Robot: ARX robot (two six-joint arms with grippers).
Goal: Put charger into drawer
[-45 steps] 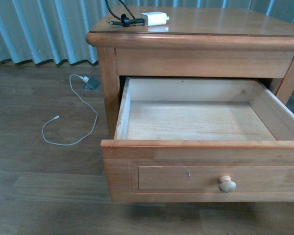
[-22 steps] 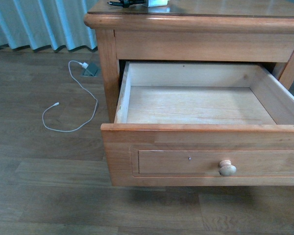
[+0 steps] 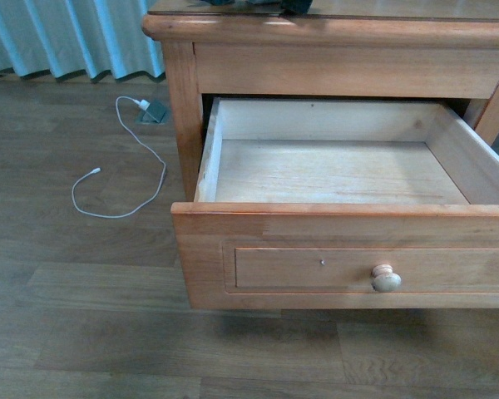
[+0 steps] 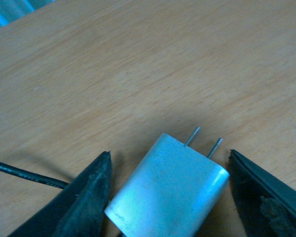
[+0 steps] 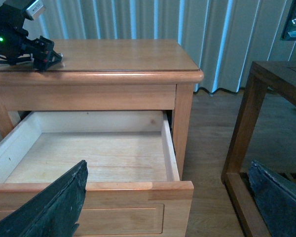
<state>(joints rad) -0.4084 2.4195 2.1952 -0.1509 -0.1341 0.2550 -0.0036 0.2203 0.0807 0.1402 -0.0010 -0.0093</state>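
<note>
- the charger (image 4: 170, 192) lies flat on the counter (image 4: 138, 64), toward its left edge and back from the front edge. it is not yet in the drawer (image 3: 333, 174).
- the left hand (image 4: 168, 155) is right over it, spread wide, with the block between its two fingers (image 4: 86, 197).
- nothing is pinched. there is a small gap on the right side. on the other side the finger sits just beside a corner of the block, and i cannot tell if it touches.
- the charger's long axis runs along the hand's reach, with the two metal prongs pointing away from the wrist, so the fingers flank its long sides and would close across the short width.
- the black cable (image 4: 24, 173) trails off past the outside of one finger. in my judgement it will drag along when the block is lifted and could catch on the counter's front edge.
- the drawer is pulled well out below the front edge. its floor is bare, so the drop spot lies forward of and below the charger.
- the right hand (image 5: 167, 163) hangs in front of the drawer, spread and holding nothing, well apart from the charger. the left arm (image 5: 19, 37) is plainly the nearer one.
- the step in hand looks like the grasp. next comes closing squarely on the block, then lifting clear of the front edge before lowering.
</note>
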